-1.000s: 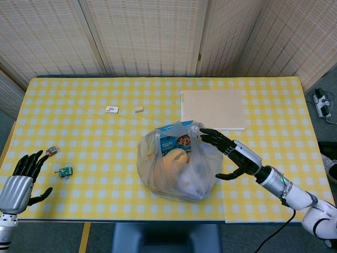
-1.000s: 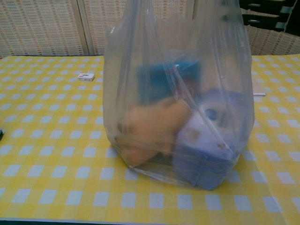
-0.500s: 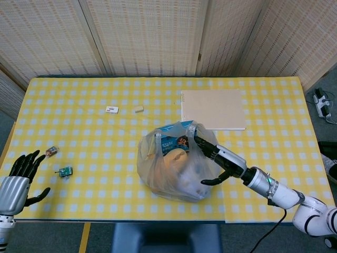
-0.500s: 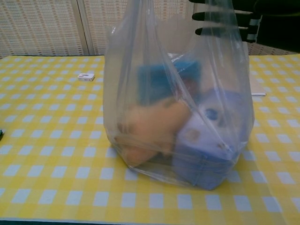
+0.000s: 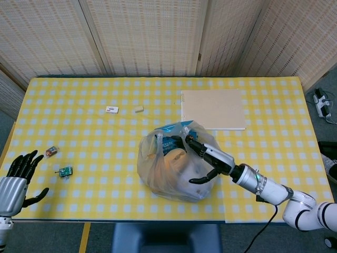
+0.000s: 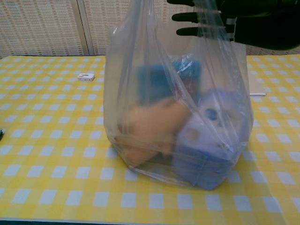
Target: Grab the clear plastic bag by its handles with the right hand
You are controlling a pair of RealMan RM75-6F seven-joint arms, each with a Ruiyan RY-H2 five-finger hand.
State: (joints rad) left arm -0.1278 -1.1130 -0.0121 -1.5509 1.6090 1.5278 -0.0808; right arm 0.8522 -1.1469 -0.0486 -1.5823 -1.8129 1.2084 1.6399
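Reaching in from the right, the robot's right hand (image 5: 202,158) sits over the top of the clear plastic bag (image 5: 176,168), its dark fingers (image 6: 197,18) spread and extended among the bag's raised handles (image 5: 185,126); the thumb curves down apart from them against the bag's side. Whether the fingers are through the handle loops cannot be told, and nothing is clasped. The bag stands near the front middle of the yellow checked tablecloth (image 5: 95,132), bulging with a blue packet (image 6: 159,84), an orange-brown item (image 6: 154,124) and a pale purple package (image 6: 211,140) that show through the film in the chest view. A cream board (image 5: 212,108) lies just behind the bag, toward the back right of the table. A small white box (image 5: 111,109) and a pale scrap (image 5: 139,109) rest well apart from the bag, toward the back left. At the front left corner, the left hand (image 5: 18,176) hovers with fingers splayed and holding nothing, near a small green item (image 5: 65,171) and a small wrapped piece (image 5: 51,152).
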